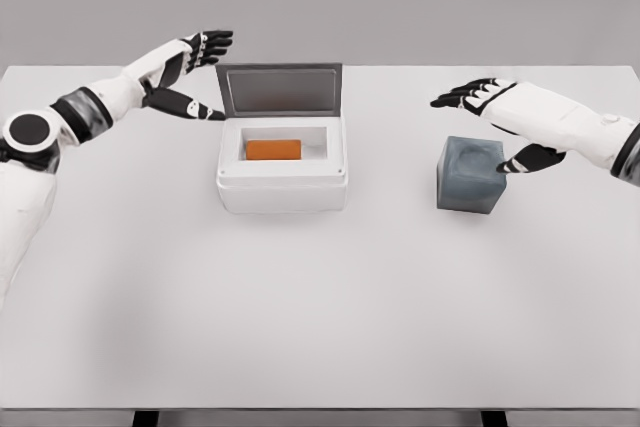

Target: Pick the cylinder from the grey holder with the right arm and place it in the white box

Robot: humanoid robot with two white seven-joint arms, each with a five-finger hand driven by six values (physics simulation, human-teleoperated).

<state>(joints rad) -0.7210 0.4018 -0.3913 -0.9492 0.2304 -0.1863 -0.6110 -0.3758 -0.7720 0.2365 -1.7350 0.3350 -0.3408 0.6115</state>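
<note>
An orange cylinder (273, 149) lies on its side inside the white box (282, 192), whose grey lid (280, 89) stands upright at the back. The grey holder (469, 175) sits to the right of the box, with nothing showing in its top. My right hand (487, 119) hovers just behind and above the holder, fingers spread and holding nothing, thumb hanging near the holder's right side. My left hand (200, 72) is raised left of the box lid, fingers relaxed and spread, holding nothing.
The white table (320, 317) runs across the whole view, with its front edge near the bottom. A plain grey wall stands behind it.
</note>
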